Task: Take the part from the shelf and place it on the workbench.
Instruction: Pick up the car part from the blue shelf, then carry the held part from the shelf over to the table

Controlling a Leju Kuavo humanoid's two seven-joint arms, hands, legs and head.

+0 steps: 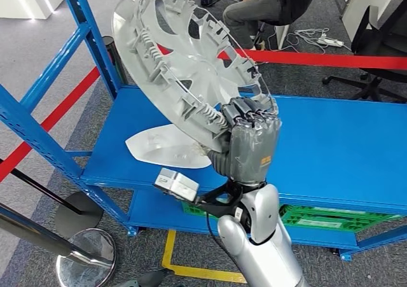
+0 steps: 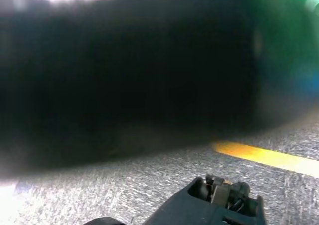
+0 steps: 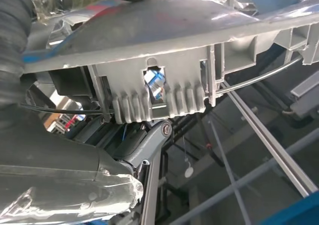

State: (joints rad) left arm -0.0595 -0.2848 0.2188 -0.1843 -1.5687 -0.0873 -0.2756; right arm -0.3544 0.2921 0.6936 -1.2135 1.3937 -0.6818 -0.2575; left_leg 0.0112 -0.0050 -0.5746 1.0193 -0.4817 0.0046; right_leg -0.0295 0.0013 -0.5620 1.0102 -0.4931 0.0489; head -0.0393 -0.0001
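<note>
Grey carpet floor [image 1: 28,58], red barrier belt strung above it, yellow marking [image 1: 192,269].

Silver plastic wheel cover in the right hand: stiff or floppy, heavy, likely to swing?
The silver plastic wheel cover probably stays stiff: its ribbed back shows no sag. Likely light, since the right hand holds it alone. Gripped at the rim, tilted above the blue shelf, it may swing.

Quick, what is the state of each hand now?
Left hand: appears empty, above the grey carpet.
Right hand: grips the rim of the silver wheel cover, lifted above the blue shelf.
</note>
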